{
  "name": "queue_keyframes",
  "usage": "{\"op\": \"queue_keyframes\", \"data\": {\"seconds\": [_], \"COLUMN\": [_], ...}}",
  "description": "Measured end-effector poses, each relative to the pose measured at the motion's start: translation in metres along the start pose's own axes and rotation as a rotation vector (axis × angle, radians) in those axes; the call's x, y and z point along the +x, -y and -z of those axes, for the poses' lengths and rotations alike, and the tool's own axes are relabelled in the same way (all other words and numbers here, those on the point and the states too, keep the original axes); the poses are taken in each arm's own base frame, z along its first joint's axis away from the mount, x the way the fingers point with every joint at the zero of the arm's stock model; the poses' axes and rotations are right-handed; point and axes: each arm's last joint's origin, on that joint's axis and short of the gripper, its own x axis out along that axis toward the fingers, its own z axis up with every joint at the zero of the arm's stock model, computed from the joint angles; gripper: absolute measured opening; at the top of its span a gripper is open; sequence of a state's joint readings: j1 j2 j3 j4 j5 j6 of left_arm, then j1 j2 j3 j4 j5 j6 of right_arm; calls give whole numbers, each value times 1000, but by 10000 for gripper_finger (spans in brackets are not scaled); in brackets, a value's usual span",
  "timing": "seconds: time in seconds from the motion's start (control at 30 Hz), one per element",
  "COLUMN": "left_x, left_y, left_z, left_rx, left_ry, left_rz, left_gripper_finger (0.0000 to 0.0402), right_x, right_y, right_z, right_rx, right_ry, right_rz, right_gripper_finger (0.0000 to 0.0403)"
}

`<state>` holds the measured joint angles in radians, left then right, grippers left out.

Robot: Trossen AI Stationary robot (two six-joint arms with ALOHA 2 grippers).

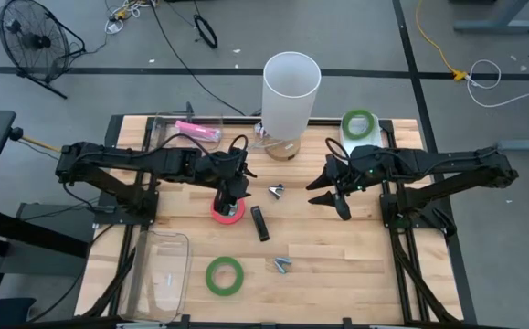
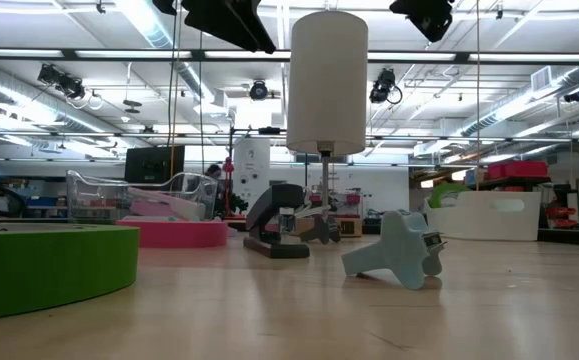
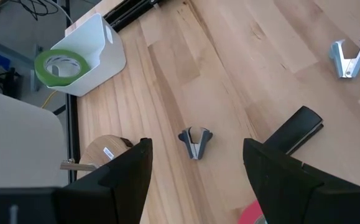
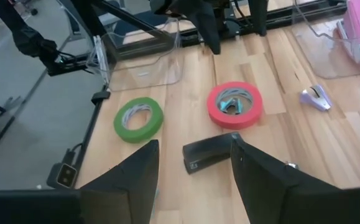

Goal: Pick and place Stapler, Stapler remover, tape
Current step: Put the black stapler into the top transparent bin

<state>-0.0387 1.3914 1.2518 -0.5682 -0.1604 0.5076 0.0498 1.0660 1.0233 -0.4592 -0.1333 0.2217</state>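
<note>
A red tape ring (image 1: 227, 213) lies flat on the table with a small grey-blue staple remover (image 4: 232, 104) inside it. My left gripper (image 1: 230, 194) hangs open high above the table, touching nothing. A black stapler (image 1: 260, 223) lies beside the ring. One staple remover (image 1: 276, 191) lies between the arms, and shows between my left fingers in the left wrist view (image 3: 195, 142); another (image 1: 283, 265) lies nearer the front. One green tape ring (image 1: 225, 275) lies flat at the front; another (image 1: 360, 123) sits in a white bin. My right gripper (image 1: 333, 203) is open and empty above the table.
A tall white cylinder on a wooden base (image 1: 291, 91) stands at the far middle. A clear container (image 1: 191, 128) at the far left holds a pink stapler (image 1: 197, 131). Another clear container (image 1: 159, 274) sits at the front left. The white bin (image 1: 351, 142) stands at the far right.
</note>
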Motion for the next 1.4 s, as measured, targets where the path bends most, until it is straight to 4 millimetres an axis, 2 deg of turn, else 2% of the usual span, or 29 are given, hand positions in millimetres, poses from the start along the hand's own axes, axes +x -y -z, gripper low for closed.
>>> {"op": "queue_keyframes", "data": {"seconds": [0.2, 0.5, 0.7, 0.93, 1.13, 1.3, 1.4], "left_x": [0, 0, 0, 5, 18, 34, 45], "left_y": [0, 0, 1, 9, 11, 15, 19], "left_z": [0, 0, 2, 2, -2, -2, 1], "left_rx": [-1, -52, -61, 63, 73, 76, 97], "left_ry": [1, -3, -24, 49, 99, 88, 65], "left_rz": [0, -5, 16, 205, 257, 291, 321], "left_gripper_finger": [252, 252, 252, 252, 252, 252, 252], "right_x": [10, 42, 57, 58, 56, 47, 34], "right_y": [3, 10, 12, 12, 12, 9, 6], "right_z": [4, 14, 19, 20, 19, 15, 11], "right_rx": [4, -25, -6, 2, 18, 57, 61], "right_ry": [-52, -164, -221, -226, -219, -186, -148], "right_rz": [42, 61, 29, 31, 31, 4, -4], "right_gripper_finger": [198, 198, 198, 198, 198, 198, 198]}}
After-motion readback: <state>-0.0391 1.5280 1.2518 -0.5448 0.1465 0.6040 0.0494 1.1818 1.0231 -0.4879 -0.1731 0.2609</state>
